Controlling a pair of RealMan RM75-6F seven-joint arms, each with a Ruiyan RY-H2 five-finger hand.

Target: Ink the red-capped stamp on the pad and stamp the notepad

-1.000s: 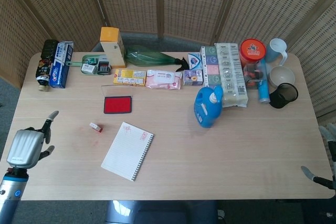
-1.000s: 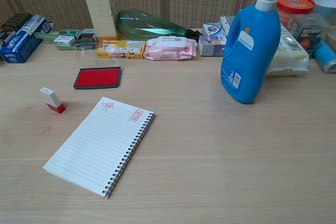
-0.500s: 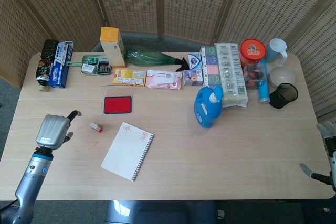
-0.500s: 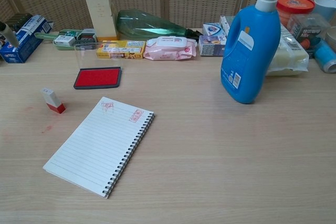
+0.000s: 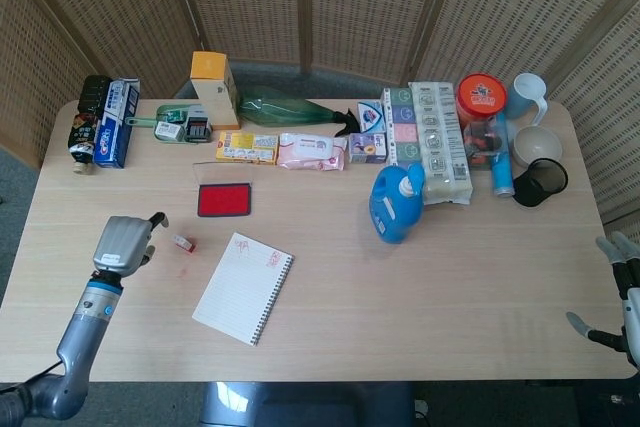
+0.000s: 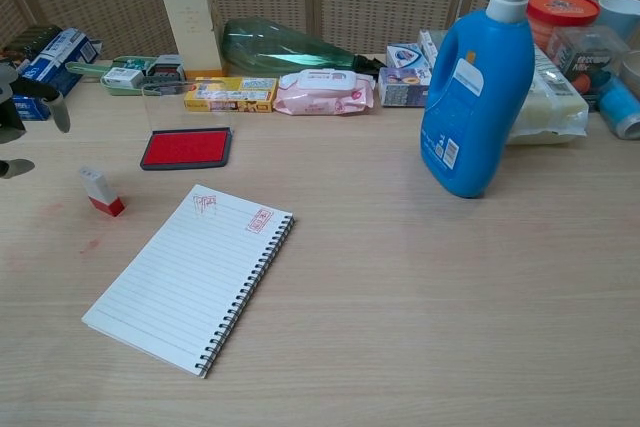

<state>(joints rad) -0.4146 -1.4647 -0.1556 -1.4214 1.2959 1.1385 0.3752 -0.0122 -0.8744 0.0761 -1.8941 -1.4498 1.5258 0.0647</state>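
Observation:
The small white stamp with a red cap [image 5: 182,242] [image 6: 100,190] lies on the table, left of the spiral notepad [image 5: 243,287] [image 6: 190,274], which carries two red prints near its top edge. The red ink pad [image 5: 224,199] [image 6: 186,147] sits open just behind them. My left hand [image 5: 124,243] [image 6: 22,112] hovers a little left of the stamp, fingers apart, holding nothing. My right hand [image 5: 620,297] shows at the table's far right edge, fingers spread and empty.
A blue detergent bottle [image 5: 397,203] [image 6: 475,97] stands right of the pad. Along the back run a yellow carton [image 5: 214,87], green bottle [image 5: 285,107], small boxes, wipes [image 5: 312,150], a red-lidded jar [image 5: 482,97], mug and cups. A red smear [image 5: 183,274] marks the table by the stamp.
My left hand has moved forward and rightward over the table toward the stamp, entering the chest view's left edge. The right hand has barely moved at the right edge.

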